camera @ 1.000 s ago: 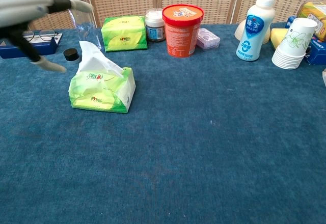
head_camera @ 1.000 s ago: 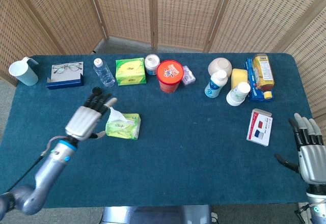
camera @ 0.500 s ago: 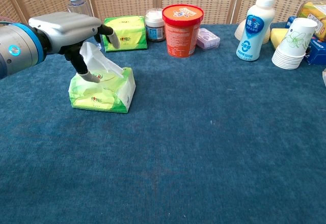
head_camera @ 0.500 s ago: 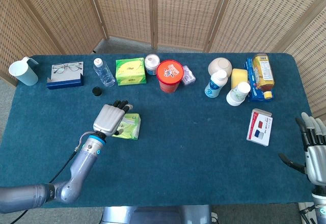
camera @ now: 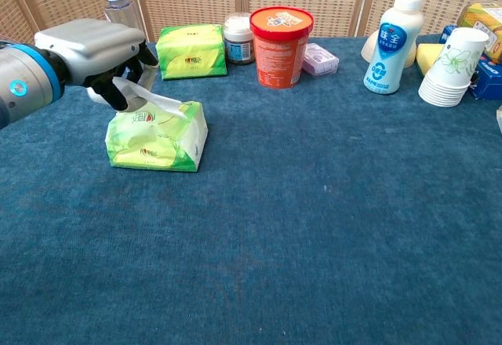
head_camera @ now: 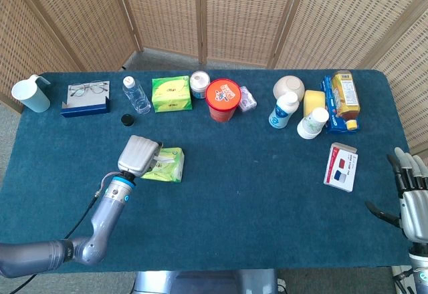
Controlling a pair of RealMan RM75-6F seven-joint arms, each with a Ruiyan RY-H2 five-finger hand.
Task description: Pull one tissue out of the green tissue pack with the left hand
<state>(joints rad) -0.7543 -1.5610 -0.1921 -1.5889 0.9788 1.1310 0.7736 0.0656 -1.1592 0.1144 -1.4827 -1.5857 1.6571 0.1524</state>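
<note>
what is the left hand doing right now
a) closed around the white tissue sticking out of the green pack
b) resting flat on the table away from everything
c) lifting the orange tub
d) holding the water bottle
a: in the chest view the left hand has its fingers curled around the white tissue that comes out of the top of the green pack.

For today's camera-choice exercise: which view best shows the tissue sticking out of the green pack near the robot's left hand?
The chest view: the tissue shows side-on, rising from the green pack into the left hand. In the head view the hand covers nearly all of it.
</note>
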